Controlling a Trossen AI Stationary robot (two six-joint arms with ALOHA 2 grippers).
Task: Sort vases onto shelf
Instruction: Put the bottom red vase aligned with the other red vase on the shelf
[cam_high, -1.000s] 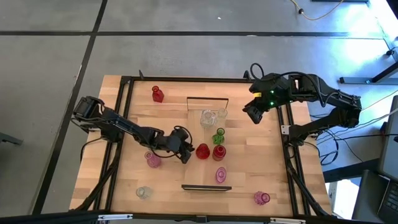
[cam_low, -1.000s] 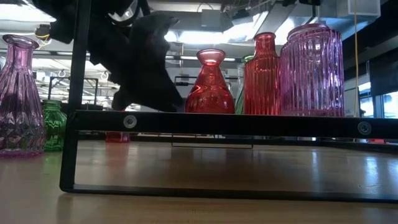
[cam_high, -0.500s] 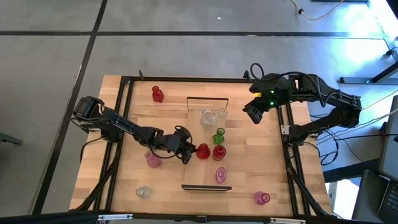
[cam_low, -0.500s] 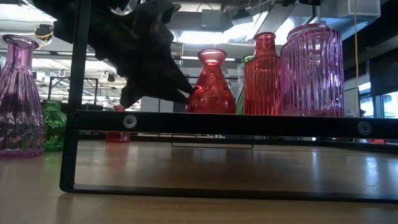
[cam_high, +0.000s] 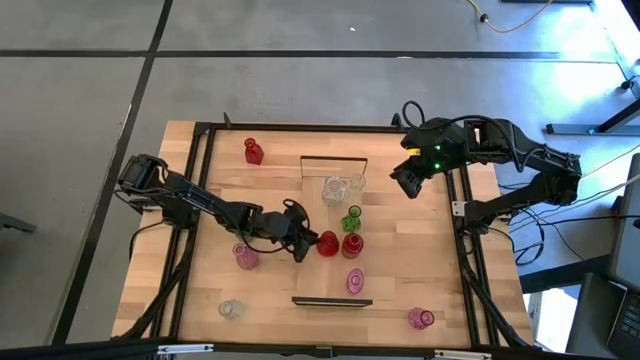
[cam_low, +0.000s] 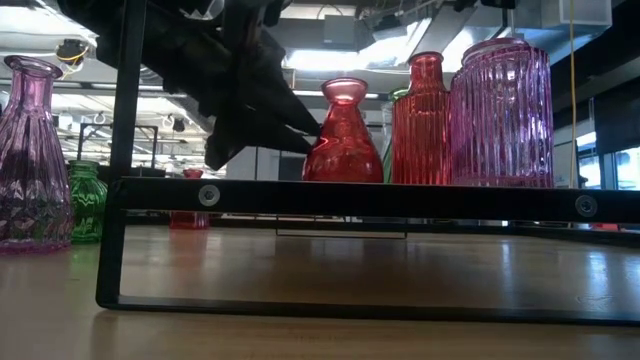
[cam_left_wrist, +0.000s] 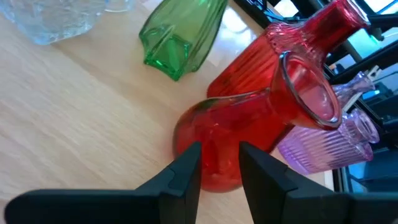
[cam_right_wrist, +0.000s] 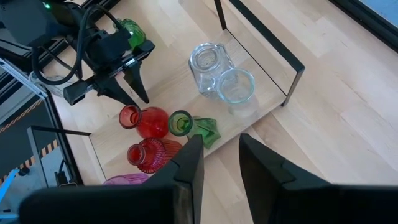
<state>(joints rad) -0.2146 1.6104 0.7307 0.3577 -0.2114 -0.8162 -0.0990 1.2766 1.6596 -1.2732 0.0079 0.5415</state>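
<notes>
A round red vase (cam_high: 326, 243) stands upright on the shelf (cam_high: 318, 205), beside a ribbed red vase (cam_high: 352, 244), a green one (cam_high: 352, 218), a pink one (cam_high: 355, 280) and two clear ones (cam_high: 333, 188). My left gripper (cam_high: 308, 243) sits low at the red vase's left side. Its fingers are a little apart and aimed at the vase's belly (cam_left_wrist: 211, 134), with nothing between them. My right gripper (cam_high: 405, 180) waits high over the table's far right, open and holding nothing. My left gripper comes at the round red vase from the table's left, slanting slightly down. Its fingertips (cam_low: 312, 128) show against the vase's shoulder. Whether they touch the glass, I cannot tell. The vase stands upright on its base on the shelf.
Off the shelf stand a red vase (cam_high: 253, 152) at the far left, a pink one (cam_high: 246, 257) close behind my left gripper, a clear one (cam_high: 231, 309) near left and a pink one (cam_high: 421, 318) near right. Dark frames (cam_high: 334, 159) close the shelf's short ends.
My left gripper has crept a little toward the round red vase and tipped its fingertips upward, from beside the vase's belly to level with its shoulder. The vase has shifted slightly to the right. The gap between the fingers looks the same.
</notes>
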